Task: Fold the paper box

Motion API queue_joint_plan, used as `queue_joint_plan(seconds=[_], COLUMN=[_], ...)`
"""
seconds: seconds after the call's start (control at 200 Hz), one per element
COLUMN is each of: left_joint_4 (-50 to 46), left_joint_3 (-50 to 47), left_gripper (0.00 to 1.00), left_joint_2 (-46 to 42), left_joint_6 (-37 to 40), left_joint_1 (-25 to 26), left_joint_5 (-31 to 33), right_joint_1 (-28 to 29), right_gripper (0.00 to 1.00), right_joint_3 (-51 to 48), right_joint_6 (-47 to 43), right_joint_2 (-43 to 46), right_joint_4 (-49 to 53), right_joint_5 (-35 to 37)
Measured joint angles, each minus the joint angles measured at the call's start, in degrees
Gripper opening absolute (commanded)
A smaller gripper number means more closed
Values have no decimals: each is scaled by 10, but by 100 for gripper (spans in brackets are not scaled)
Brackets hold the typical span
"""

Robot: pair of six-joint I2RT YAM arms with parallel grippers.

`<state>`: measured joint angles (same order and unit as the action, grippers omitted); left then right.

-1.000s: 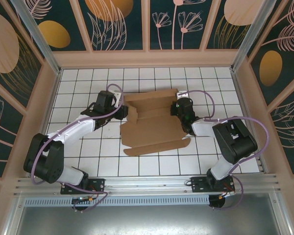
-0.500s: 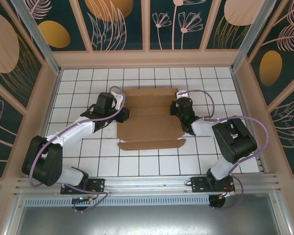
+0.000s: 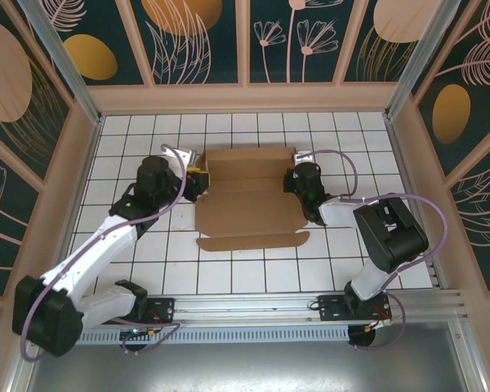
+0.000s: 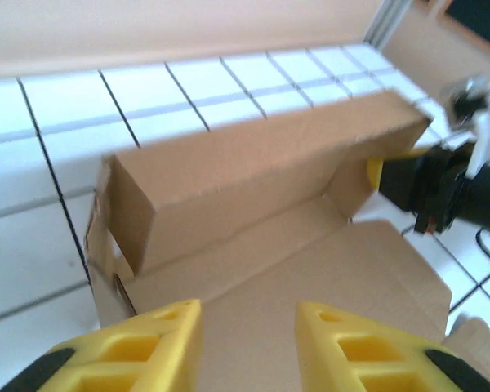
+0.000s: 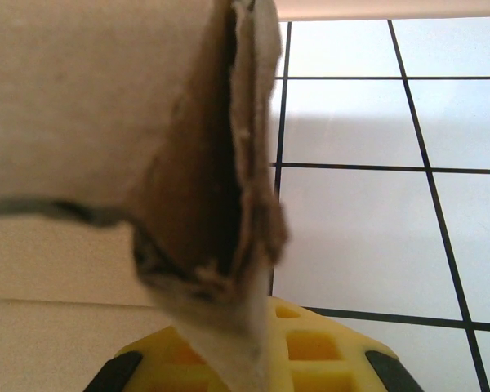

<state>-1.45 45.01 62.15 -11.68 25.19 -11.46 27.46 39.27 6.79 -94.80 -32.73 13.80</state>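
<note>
The paper box (image 3: 249, 208) lies part-folded in the middle of the tiled floor, brown cardboard with its back wall (image 4: 253, 171) standing up as a hollow strip and a long flap flat at the front. My left gripper (image 3: 198, 181) hovers at the box's left edge. Its yellow fingers (image 4: 175, 322) are apart over the flat base panel, with nothing between them; in the left wrist view the left gripper (image 4: 247, 309) is open. My right gripper (image 3: 298, 184) sits at the box's right end, shut on the ragged wall edge (image 5: 229, 204) that runs down into the right gripper (image 5: 253, 318).
White tiled floor (image 3: 147, 261) surrounds the box. Pink-framed patterned walls (image 3: 245, 98) close in the back and both sides. An aluminium rail (image 3: 245, 304) runs along the near edge by the arm bases. Purple cables loop over both arms.
The box has swung from a skewed lie to square with the tiles. My left arm has risen, its fingers closing somewhat. The right gripper has kept its hold.
</note>
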Motion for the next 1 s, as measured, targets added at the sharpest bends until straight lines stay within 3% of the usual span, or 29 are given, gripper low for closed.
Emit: queue_joint_plan(seconds=[0.07, 0.175, 0.375, 0.48, 0.816, 1.001], left_joint_4=[5, 6, -17, -22, -18, -16], left_joint_3=[-7, -9, -13, -12, 0, 23], left_gripper=[19, 14, 18, 21, 51, 54], left_joint_2=[-35, -40, 58, 104, 171, 200], left_joint_6=[-3, -17, -51, -55, -35, -26], left_joint_1=[0, -21, -75, -78, -49, -33], left_joint_5=[38, 87, 133, 119, 54, 54], right_joint_1=[0, 0, 0, 0, 0, 0], right_gripper=[9, 9, 9, 9, 9, 9], right_joint_3=[0, 0, 0, 0, 0, 1], right_joint_6=[0, 0, 0, 0, 0, 0], right_joint_2=[0, 0, 0, 0, 0, -2], right_joint_4=[0, 0, 0, 0, 0, 0], right_joint_5=[0, 0, 0, -2, -4, -5])
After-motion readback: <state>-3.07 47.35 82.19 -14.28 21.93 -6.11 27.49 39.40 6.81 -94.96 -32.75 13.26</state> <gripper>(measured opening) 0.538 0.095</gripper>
